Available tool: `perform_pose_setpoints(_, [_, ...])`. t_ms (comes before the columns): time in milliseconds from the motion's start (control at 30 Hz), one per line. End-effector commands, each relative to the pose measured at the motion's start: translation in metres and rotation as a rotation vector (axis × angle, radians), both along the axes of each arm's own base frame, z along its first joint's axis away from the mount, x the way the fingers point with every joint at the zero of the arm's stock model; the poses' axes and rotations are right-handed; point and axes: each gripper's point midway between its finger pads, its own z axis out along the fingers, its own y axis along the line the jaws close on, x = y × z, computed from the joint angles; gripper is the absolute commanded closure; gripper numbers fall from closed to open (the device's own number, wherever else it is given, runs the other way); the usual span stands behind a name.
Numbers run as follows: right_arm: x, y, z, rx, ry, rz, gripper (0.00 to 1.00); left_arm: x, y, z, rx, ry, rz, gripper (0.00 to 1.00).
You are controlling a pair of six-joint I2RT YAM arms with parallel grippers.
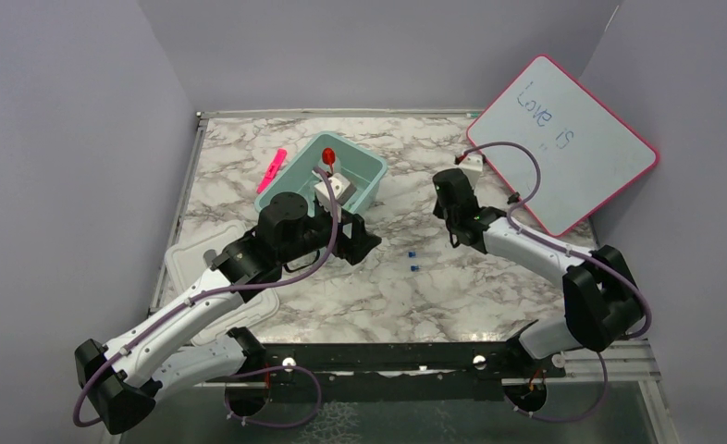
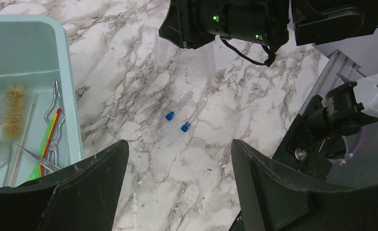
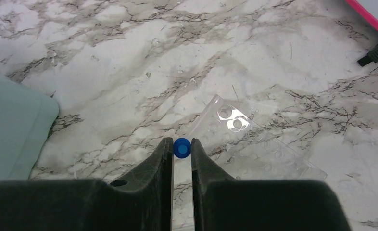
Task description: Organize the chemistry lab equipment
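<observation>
Right gripper (image 3: 181, 141) is pinched nearly closed on a blue-capped tube (image 3: 181, 148). The tube is held end-on, its long axis running down along the fingers, cap up and bottom toward the marble. The clear rack (image 3: 254, 144) sits just past the fingertips and reaches off to their right, holes showing at its near end. It's already under the tube, so that's ready to be let go imo. Left gripper (image 2: 178, 144) hangs wide open and empty; two loose tubes (image 2: 179, 106) lie flat just ahead, caps toward its fingers
</observation>
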Motion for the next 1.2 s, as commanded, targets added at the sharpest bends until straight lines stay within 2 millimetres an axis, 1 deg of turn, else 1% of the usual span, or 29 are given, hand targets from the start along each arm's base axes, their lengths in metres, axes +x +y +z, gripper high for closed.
perform_pose_setpoints(0, [-0.001,-0.006,-0.011,-0.035,0.041,-0.030,0.85,0.001,0.000,0.003,-0.009,-0.018,0.004,0.20])
perform_pose_setpoints(233, [-0.003,-0.011,-0.006,-0.047,0.007,-0.027,0.85,0.003,0.001,0.002,-0.003,-0.018,0.011,0.20])
perform_pose_setpoints(400, [-0.005,-0.007,-0.009,-0.030,0.007,0.004,0.85,0.002,0.001,0.002,-0.004,-0.019,0.012,0.20])
perform_pose_setpoints(567, [-0.009,-0.006,-0.004,-0.011,-0.019,0.029,0.85,0.002,0.002,0.003,-0.006,-0.022,0.015,0.20])
perform_pose_setpoints(633, [-0.007,0.000,-0.001,0.004,-0.047,0.064,0.85,0.003,0.002,0.003,-0.003,-0.020,0.015,0.20])
perform_pose_setpoints(767, [-0.005,0.004,-0.005,0.014,-0.083,0.097,0.85,0.002,0.002,0.003,-0.006,-0.020,0.013,0.20])
perform_pose_setpoints(933, [-0.002,0.006,-0.018,-0.006,-0.066,0.106,0.84,0.002,0.001,0.004,-0.009,-0.020,0.013,0.20])
perform_pose_setpoints(1000, [-0.003,0.008,-0.022,-0.011,-0.062,0.129,0.82,0.002,0.001,0.003,-0.009,-0.019,0.013,0.20])
perform_pose_setpoints(1067, [-0.005,0.013,-0.024,-0.005,-0.073,0.174,0.79,0.002,0.001,0.003,-0.007,-0.018,0.014,0.20])
perform_pose_setpoints(1167, [-0.008,0.015,-0.025,-0.004,-0.078,0.203,0.75,0.002,0.001,0.002,-0.006,-0.018,0.014,0.19])
